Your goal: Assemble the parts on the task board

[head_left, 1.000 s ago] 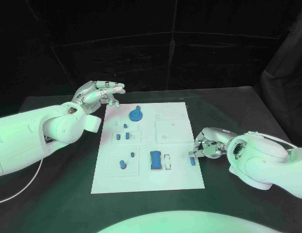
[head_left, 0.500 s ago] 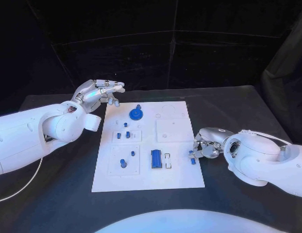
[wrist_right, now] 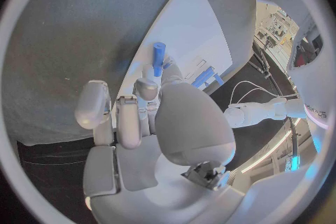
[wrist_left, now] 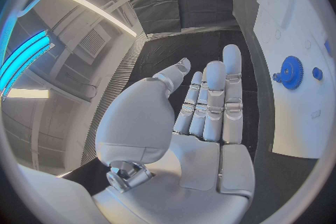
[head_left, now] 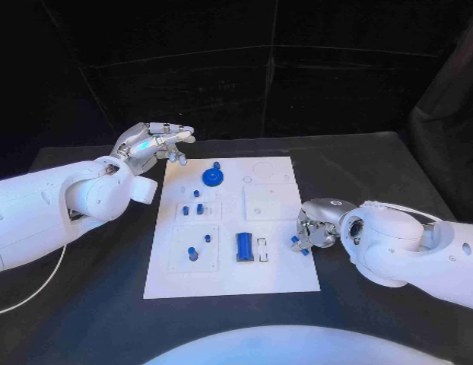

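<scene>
My right hand [head_left: 315, 231] has lifted the small blue plastic peg [head_left: 299, 243] at the white task board's [head_left: 280, 281] right edge, fingers pinching it, ready for insertion; my left hand [head_left: 152, 142] hovers, fingers apart.

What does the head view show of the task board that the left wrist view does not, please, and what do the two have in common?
Head view: the whole task board, its long blue block, several small blue parts, and the right hand at the board's right edge pinching a small blue peg. Left wrist view: the left hand's palm side, fingers extended side by side and holding nothing, over the black table beside the board. Both: the blue gear on the board near the left hand.
</scene>
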Controlling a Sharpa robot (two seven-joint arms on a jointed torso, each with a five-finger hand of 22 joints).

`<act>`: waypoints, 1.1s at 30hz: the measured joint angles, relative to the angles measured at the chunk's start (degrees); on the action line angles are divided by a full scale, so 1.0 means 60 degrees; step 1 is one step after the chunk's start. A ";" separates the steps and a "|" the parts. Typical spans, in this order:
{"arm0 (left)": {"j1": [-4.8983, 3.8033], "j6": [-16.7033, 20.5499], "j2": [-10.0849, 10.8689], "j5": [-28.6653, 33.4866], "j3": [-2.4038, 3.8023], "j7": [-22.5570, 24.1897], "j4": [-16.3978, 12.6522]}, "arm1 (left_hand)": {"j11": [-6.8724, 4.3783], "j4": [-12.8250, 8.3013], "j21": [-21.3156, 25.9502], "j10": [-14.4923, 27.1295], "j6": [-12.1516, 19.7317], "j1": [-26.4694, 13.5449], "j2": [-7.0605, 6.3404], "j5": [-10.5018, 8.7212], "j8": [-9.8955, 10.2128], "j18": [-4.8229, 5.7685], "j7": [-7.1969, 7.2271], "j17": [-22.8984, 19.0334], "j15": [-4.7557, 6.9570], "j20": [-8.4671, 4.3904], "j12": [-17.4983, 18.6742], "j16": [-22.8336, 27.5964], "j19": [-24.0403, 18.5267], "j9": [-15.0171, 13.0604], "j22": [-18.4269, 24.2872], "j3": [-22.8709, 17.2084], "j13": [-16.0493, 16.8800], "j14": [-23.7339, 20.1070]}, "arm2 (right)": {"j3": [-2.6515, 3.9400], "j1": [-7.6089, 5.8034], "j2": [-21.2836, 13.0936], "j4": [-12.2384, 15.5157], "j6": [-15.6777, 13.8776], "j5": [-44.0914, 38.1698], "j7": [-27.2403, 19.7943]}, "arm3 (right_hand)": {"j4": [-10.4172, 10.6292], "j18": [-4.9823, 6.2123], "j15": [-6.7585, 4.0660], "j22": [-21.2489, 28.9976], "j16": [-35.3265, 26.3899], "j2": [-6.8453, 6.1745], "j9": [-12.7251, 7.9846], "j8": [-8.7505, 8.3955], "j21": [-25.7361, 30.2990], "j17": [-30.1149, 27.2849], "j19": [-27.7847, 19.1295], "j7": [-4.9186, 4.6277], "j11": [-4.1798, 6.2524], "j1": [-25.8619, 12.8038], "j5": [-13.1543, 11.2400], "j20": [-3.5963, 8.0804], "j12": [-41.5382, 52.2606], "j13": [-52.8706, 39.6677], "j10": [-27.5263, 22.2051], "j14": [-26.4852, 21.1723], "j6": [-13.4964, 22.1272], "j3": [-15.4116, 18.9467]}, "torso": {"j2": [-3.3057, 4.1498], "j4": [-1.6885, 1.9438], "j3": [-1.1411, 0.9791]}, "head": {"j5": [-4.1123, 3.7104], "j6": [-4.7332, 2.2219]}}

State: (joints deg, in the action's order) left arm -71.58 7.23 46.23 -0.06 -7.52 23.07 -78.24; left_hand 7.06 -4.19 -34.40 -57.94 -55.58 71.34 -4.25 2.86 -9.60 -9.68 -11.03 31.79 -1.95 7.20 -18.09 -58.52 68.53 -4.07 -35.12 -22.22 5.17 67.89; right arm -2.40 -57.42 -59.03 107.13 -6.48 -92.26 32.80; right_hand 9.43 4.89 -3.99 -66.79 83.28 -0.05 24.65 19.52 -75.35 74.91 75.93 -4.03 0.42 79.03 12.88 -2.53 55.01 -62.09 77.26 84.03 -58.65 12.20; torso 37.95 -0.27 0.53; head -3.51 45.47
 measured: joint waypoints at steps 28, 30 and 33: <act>0.0003 -0.0006 0.0048 0.0000 -0.0005 -0.0006 -0.0010 | -0.0034 -0.0029 0.0000 0.0034 0.0000 0.0044 0.0044 0.0000 -0.0047 0.0000 0.0000 -0.0013 0.0000 0.0000 0.0001 0.0000 0.0000 0.0000 0.0007 0.0028 0.0000 0.0000 | -0.0044 0.0190 -0.0105 0.0502 -0.1165 0.0882 -0.0150 | -0.0405 -0.0001 0.0003 -0.0135 -0.0072 0.0387 -0.0651 -0.1096 0.0021 0.0006 -0.0010 -0.0144 -0.0060 0.0789 0.1262 -0.0056 -0.0217 0.0016 -0.0184 -0.0001 0.0047 -0.2450 | -0.0005 0.0011 0.0004 | 0.0071 0.0031; 0.0003 -0.0006 0.0048 0.0000 -0.0005 -0.0007 -0.0012 | -0.0034 -0.0028 0.0000 0.0034 0.0000 0.0044 0.0044 0.0000 -0.0046 0.0000 0.0000 -0.0013 0.0000 0.0000 0.0001 0.0000 0.0000 0.0000 0.0007 0.0028 0.0000 0.0000 | -0.0045 0.0190 -0.0113 0.0566 -0.1419 0.1215 -0.0216 | -0.0303 -0.0001 0.0002 -0.0160 -0.0072 0.0195 -0.0660 -0.1186 0.0021 0.0006 -0.0010 -0.0165 -0.0108 0.0526 0.1349 -0.0056 -0.0110 -0.0083 -0.0135 -0.0001 0.0013 -0.2778 | -0.0005 0.0011 0.0005 | 0.0078 0.0032; 0.0003 -0.0007 0.0051 0.0000 -0.0006 -0.0010 -0.0016 | -0.0034 -0.0028 0.0000 0.0034 0.0000 0.0044 0.0044 0.0000 -0.0046 0.0000 0.0000 -0.0013 0.0000 0.0000 0.0001 0.0000 0.0000 0.0000 0.0007 0.0028 0.0000 0.0000 | -0.0041 0.0190 -0.0097 0.0627 -0.1754 0.1667 -0.0328 | -0.0231 -0.0002 0.0003 -0.0172 -0.0036 0.0033 -0.0727 -0.1210 0.0021 0.0005 -0.0010 -0.0167 -0.0108 0.0319 0.1365 -0.0056 -0.0109 -0.0088 -0.0135 0.0000 -0.0033 -0.3056 | -0.0005 0.0011 0.0008 | 0.0081 0.0032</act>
State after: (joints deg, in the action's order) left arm -71.56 7.19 46.53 -0.06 -7.56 23.01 -78.33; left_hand 6.86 -4.36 -34.40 -57.73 -55.58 71.60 -3.99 2.86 -9.88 -9.68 -11.04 31.71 -1.95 7.20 -18.08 -58.52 68.53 -4.07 -35.08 -22.05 5.17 67.89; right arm -2.64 -56.28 -59.62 110.90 -17.01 -82.26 30.83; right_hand 8.05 4.88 -3.97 -67.82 83.06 0.15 20.29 12.26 -75.22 74.94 75.88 -5.03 -0.23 80.95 21.07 -2.87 54.35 -62.62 76.45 84.03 -58.85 -6.14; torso 37.92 -0.20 0.58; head -3.03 45.66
